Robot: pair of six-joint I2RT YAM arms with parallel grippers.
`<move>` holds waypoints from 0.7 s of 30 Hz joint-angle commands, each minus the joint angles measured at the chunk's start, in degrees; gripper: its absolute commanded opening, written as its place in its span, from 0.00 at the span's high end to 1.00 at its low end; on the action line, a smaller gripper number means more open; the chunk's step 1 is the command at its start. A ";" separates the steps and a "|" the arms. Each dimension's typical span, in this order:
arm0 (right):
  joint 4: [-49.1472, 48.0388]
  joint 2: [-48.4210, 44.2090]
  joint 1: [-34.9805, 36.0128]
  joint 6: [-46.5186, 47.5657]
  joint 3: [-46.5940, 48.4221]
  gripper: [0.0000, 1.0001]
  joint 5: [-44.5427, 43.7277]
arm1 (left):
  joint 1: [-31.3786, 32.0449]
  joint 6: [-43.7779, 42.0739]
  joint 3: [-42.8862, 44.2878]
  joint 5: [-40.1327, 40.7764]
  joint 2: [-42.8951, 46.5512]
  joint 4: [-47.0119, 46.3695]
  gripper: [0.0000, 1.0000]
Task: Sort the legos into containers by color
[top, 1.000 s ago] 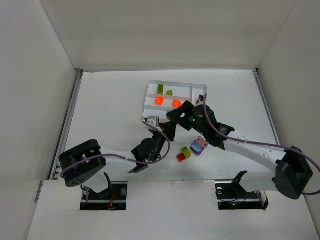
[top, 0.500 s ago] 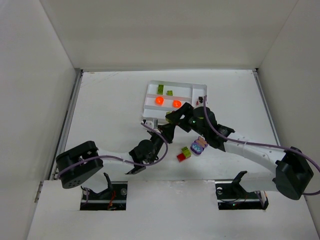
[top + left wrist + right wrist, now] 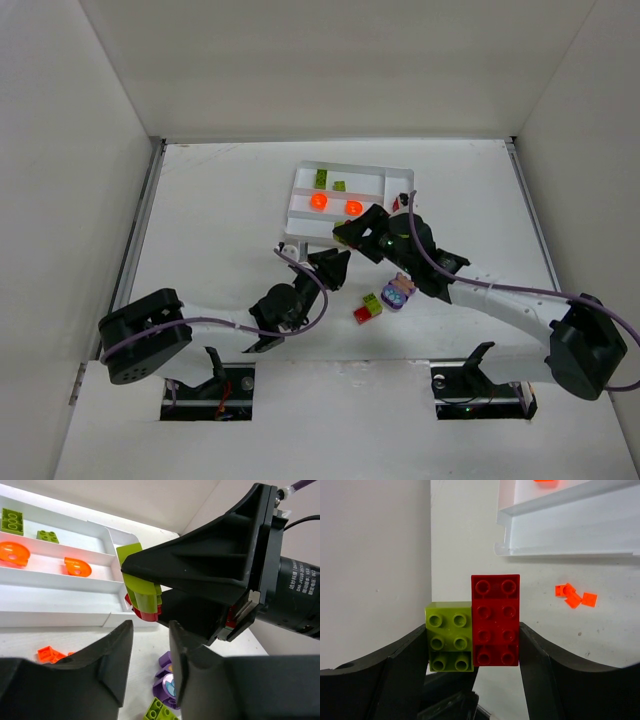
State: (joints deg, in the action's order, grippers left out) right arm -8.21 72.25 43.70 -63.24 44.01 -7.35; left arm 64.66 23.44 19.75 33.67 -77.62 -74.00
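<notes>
My right gripper [image 3: 472, 645] is shut on a lime green brick [image 3: 449, 636] and a red brick [image 3: 495, 620] held side by side, in the air just in front of the white tray [image 3: 570, 530]. In the top view the right gripper [image 3: 345, 232] is at the tray's near edge [image 3: 300, 228]. My left gripper [image 3: 147, 650] is open and empty, right beside the held bricks [image 3: 142, 587]; in the top view it [image 3: 335, 262] points at the right gripper. The tray holds two green bricks [image 3: 321, 178] and two orange round pieces [image 3: 318, 200].
On the table near the tray lie a purple piece [image 3: 398, 291], a green brick [image 3: 371, 302] and a red brick [image 3: 362, 315]. Small orange pieces [image 3: 575, 596] lie in front of the tray, also in the left wrist view [image 3: 50, 654]. White walls enclose the table.
My left arm has moved only a little, and its gripper still sits close beside the right gripper. The right gripper has hardly moved and keeps the bricks.
</notes>
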 commanded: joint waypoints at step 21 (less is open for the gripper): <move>-3.75 -4.92 2.13 -9.96 -0.06 0.47 2.43 | 2.08 -11.04 6.88 5.00 -7.37 -13.02 0.53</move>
State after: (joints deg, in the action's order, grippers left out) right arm -8.23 70.26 45.01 -70.17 44.01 -6.02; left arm 65.76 16.32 23.22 36.40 -85.47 -73.87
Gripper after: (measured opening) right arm 0.703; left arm 0.471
